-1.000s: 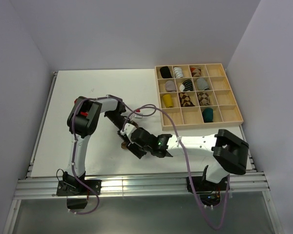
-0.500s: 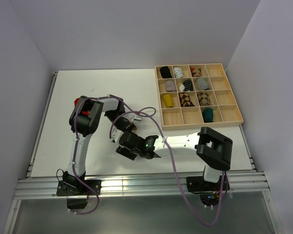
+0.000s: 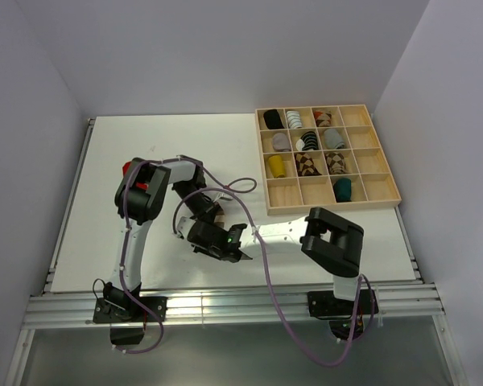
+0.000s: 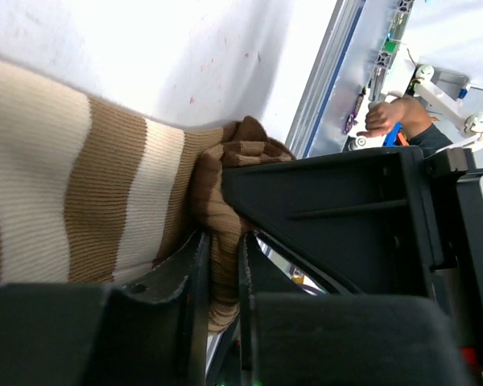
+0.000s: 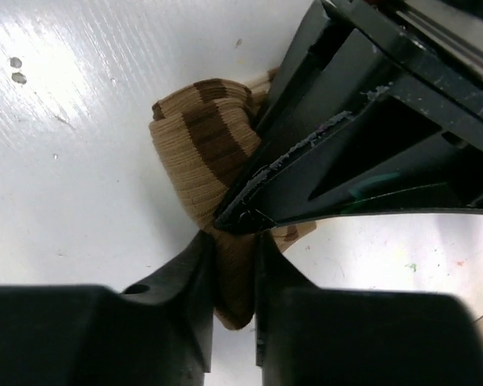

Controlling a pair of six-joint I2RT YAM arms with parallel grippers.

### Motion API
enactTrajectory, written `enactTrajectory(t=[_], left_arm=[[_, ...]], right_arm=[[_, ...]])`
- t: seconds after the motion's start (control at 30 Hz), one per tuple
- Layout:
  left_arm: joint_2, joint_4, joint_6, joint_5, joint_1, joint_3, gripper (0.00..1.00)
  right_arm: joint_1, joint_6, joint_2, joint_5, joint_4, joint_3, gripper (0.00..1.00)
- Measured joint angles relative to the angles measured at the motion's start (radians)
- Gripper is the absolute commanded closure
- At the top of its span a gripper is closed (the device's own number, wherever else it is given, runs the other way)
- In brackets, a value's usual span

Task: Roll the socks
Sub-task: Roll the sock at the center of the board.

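Left wrist and right wrist, one brown-and-cream striped ribbed fabric sock (image 4: 80, 201), left gripper (image 4: 222, 273) and right gripper (image 5: 235, 249) both pinching it, white table (image 5: 72, 177).

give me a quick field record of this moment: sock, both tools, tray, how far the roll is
sock in work: brown-and-cream striped sock, lying on the table
left tool: shut on the sock's darker brown ribbed part
right tool: shut on a bunched fold of the same sock
arms: both tools close together at the table's near middle
tray: wooden, compartmented, holds rolled bundles
roll: one end bunched up, rest flat, not yet a finished roll
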Motion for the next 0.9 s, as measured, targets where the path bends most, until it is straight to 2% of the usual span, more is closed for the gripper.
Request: enactTrajectory(t=[0.03,0.23,0.63,0.9], left_arm=[[0.0,-0.003,0.002,-0.002,0.002,0.0,0.79],[0.0,-0.019,0.032,-0.014,0.006,0.016,0.7],[0.0,-0.046,0.099,-0.071,0.049,0.139,0.62],[0.0,0.02,0.077,-0.097,0.113,0.189,0.63]], right_arm=[[0.002,0.002,0.002,0.004,-0.008,0.005,0.94],[-0.009,0.007,0.003,-0.018,-0.029,0.02,1.0],[-0.069,0.021,0.026,-0.087,-0.027,0.058,1.0],[-0.095,0.025,0.042,-0.149,-0.077,0.098,1.0]])
